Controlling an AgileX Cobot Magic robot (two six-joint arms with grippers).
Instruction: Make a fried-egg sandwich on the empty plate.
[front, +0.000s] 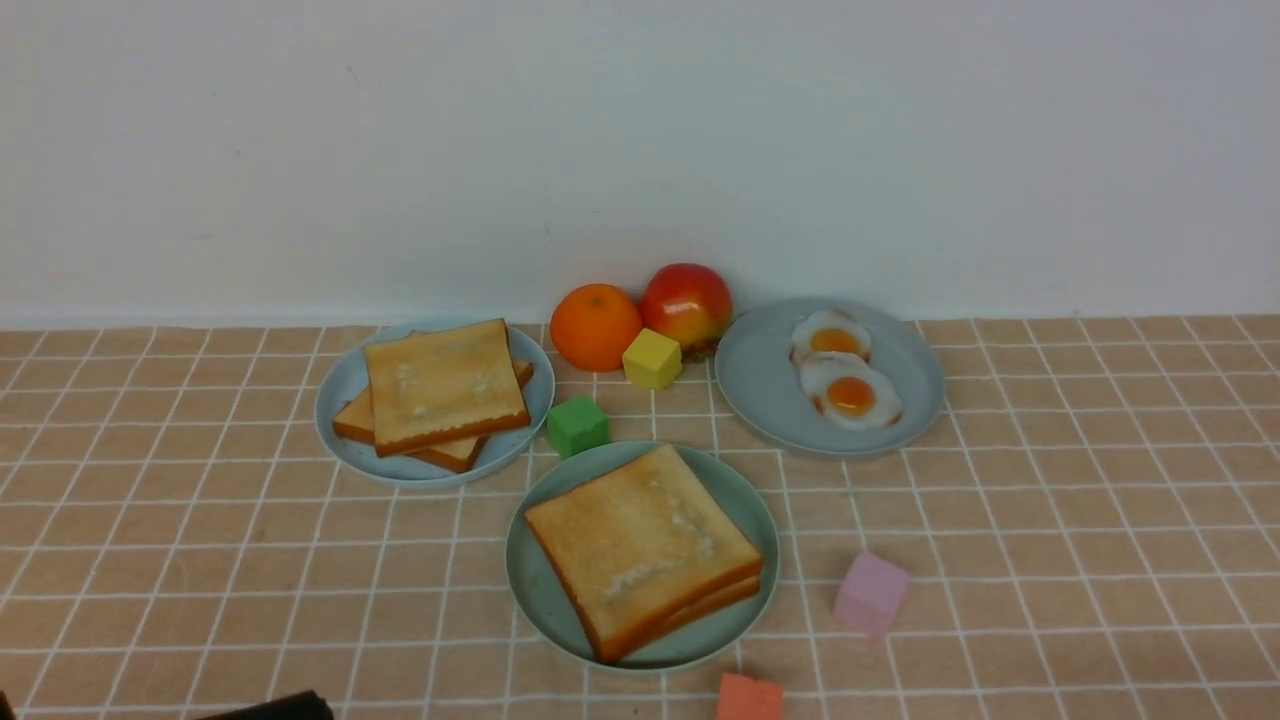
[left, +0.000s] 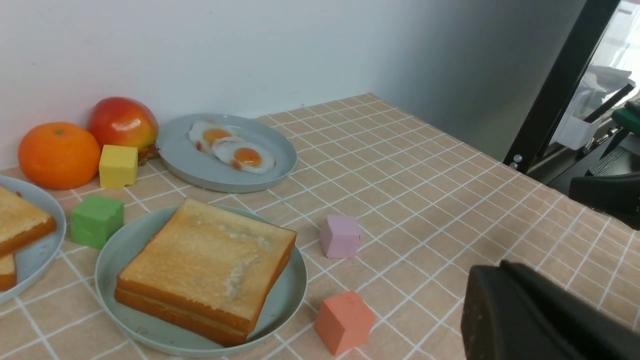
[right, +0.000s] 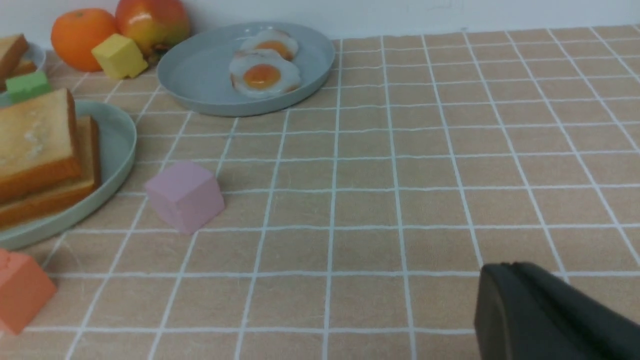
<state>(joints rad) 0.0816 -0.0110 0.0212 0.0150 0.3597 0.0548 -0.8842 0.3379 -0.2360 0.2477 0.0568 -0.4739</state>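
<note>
Fried-egg sandwich: two square golden-brown toast slices (front: 645, 545), stacked a little askew, on the mint-green plate (front: 540, 600) at the middle of the tiled table. No egg shows between or beside the slices; whether one lies inside cannot be told.

Progress, as judged: the stack looks complete in outline, base and lid both in place. If a fried egg is within, nothing remains but perhaps a slight squaring of the top slice. If none is, the lid must come off again for the filling.

Remaining stock: two fried eggs with orange yolks (front: 847, 372) on the grey-blue plate (front: 740, 385), beyond the sandwich and to the right; two further toast slices (front: 445, 390), crossed, on the pale blue plate (front: 345, 450), beyond it and to the left.

Left gripper (left: 505, 267): jaws together, nothing between them; held apart from the sandwich, its camera looking across the plates. A dark piece of it enters the front view at the near left edge.

Right gripper (right: 505, 267): jaws together, likewise unladen; well apart from plates and food, over the right side of the table. Both arms have the look of a resting pose.
</note>
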